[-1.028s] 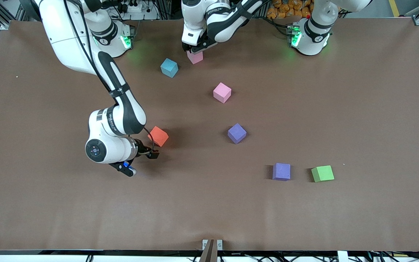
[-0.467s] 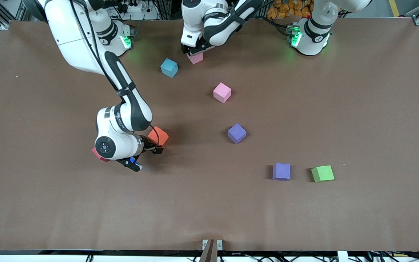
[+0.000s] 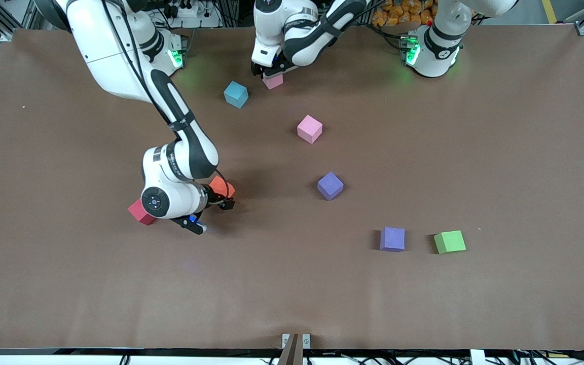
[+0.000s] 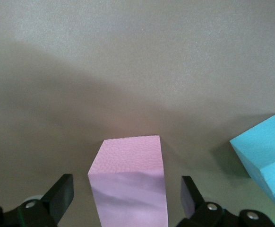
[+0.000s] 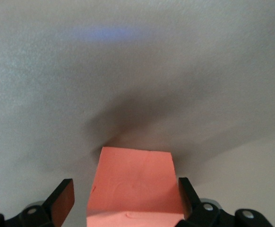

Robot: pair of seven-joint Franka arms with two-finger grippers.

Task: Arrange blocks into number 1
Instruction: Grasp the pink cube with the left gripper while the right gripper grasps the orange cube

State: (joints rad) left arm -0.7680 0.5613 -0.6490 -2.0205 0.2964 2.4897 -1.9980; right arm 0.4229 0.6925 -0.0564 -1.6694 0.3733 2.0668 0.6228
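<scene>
An orange block rests on the table between the fingers of my right gripper, which is open. One finger stands clear of the block and the other lies close against it. My left gripper is open around a pink block near the robots' bases, with a gap on each side. A second pink block, two purple blocks and a red block lie loose.
A light blue cube sits beside the pink block in the left gripper. A green cube lies next to the nearer purple block. The right arm's wrist hangs over the red block's edge.
The right gripper has slid over the orange block, which now sits between its fingers, and the red block has come into sight. The left gripper has shifted slightly over its pink block.
</scene>
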